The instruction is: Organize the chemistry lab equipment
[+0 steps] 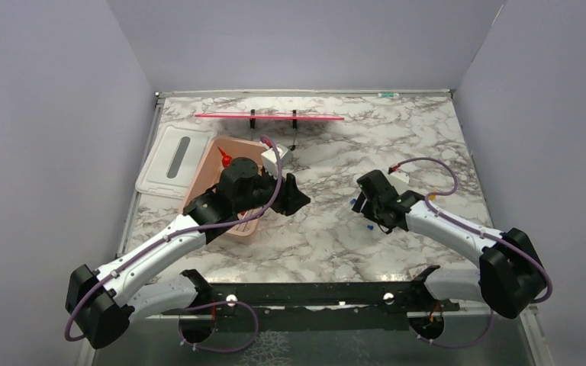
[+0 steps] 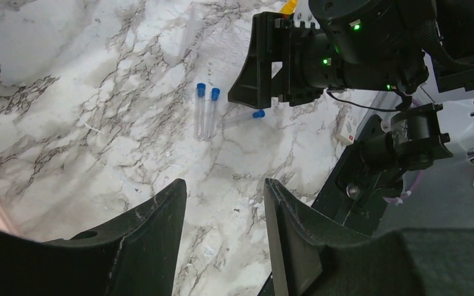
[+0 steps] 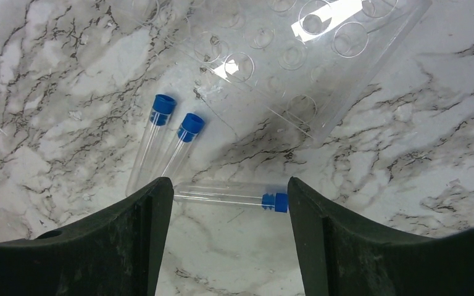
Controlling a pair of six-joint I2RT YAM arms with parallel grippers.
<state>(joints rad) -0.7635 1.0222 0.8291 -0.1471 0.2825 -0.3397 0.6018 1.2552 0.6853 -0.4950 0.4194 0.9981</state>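
Three blue-capped tubes lie on the marble. Two rest side by side [image 3: 154, 139] [image 3: 182, 145], and the third [image 3: 228, 194] lies crosswise below them. My right gripper [image 3: 228, 183] is open and low over that third tube, one fingertip at each of its ends. In the left wrist view the same tubes [image 2: 205, 111] lie ahead, with the right gripper [image 2: 265, 61] beside them. My left gripper [image 2: 224, 183] is open over bare marble with nothing between its fingers. A red rubber bulb with a pointed tip lies in the pink tub [image 1: 202, 179].
A clear plastic tube rack [image 3: 296, 55] lies flat just beyond the tubes. A white lid [image 1: 169, 160] lies left of the tub. A thin red bar on two black stands [image 1: 268, 117] spans the back. Grey walls close in on both sides of the table.
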